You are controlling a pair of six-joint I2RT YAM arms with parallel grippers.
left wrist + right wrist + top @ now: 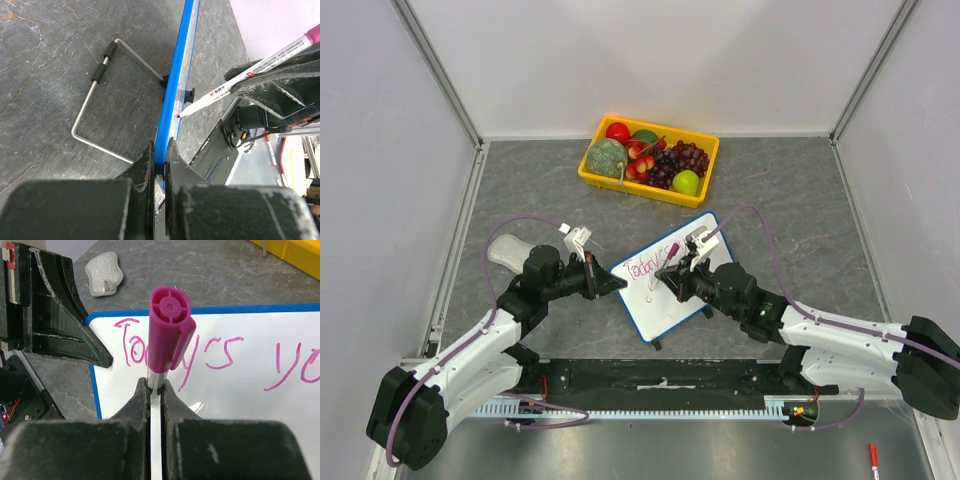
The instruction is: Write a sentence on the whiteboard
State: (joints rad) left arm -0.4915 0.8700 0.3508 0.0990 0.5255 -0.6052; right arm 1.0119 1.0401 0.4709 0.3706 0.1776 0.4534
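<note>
- The table [800,200] has a grey, stone-patterned surface, walled in at its far, left and right edges.
- A yellow fruit basket [645,192] sits at the middle of the far edge.
- The whiteboard [655,310] stands near the centre, askew to the edges.
- A bent wire stand [103,61] props up the whiteboard from behind.
- A pale lumpy object [507,252] lies toward the left edge.

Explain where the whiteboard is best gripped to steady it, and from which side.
Pinch the thin blue rim at the left edge of the whiteboard, coming in from the left. The board is a thin slab, so narrow jaws span it, and that side keeps clear of the marker. The left end effector grips there.
</note>
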